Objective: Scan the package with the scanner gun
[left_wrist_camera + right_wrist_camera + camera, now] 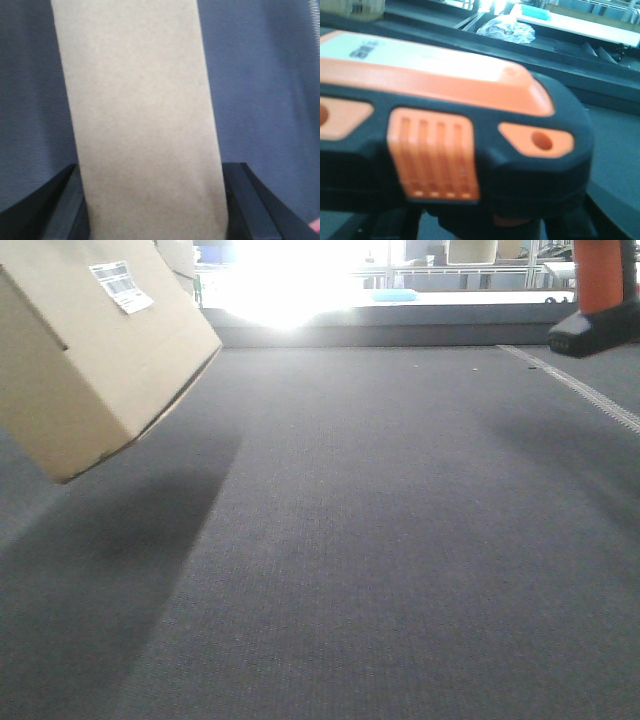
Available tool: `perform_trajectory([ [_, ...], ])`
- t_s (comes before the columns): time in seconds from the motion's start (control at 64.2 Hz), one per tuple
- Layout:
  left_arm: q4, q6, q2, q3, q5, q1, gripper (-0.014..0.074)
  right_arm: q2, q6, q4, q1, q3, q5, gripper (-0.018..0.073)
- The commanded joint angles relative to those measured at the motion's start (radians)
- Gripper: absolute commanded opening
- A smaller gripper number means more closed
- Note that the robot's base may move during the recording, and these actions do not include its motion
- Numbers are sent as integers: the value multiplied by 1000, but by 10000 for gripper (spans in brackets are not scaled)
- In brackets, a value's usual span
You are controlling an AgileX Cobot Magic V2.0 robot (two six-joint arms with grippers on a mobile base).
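A brown cardboard package (90,350) hangs tilted above the grey table at the left of the front view, with a white barcode label (121,286) on its upper face. In the left wrist view the package (140,120) fills the middle, and my left gripper (152,210) is shut on it, with a dark finger (60,210) on each side. The orange and black scanner gun (598,300) hangs at the top right of the front view. It fills the right wrist view (450,135), where my right gripper (485,227) is shut on its handle.
The grey fabric table (380,540) spreads under both held things. A pale stripe (580,390) runs along its right side. A raised ledge (400,335) bounds the far edge, with glare and shelving behind.
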Motion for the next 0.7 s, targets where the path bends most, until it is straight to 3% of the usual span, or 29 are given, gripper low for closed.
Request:
perform_trajectory([
  [0.0,43,-12,-13,-30,-7,-7,-111,-44,0,103,0,-12,-38,-154],
  [0.187,111,-38,-13,-65,-7,-7,-111,-80,2,270,0,2,4,-154],
  [0.296,118,-38,-13,-67,-7,-7,-111,-95,31,304,0,44,-9,-154],
  [0.421,118,-38,-13,-67,-7,-7,-111,-105,97,294,0,113,-57,-158],
  [0.577,118,-38,-13,-67,-7,-7,-111,-105,116,203,0,184,-117,-158],
  [0.686,118,-38,-13,-67,-7,-7,-111,-105,281,106,0,240,-232,-158],
])
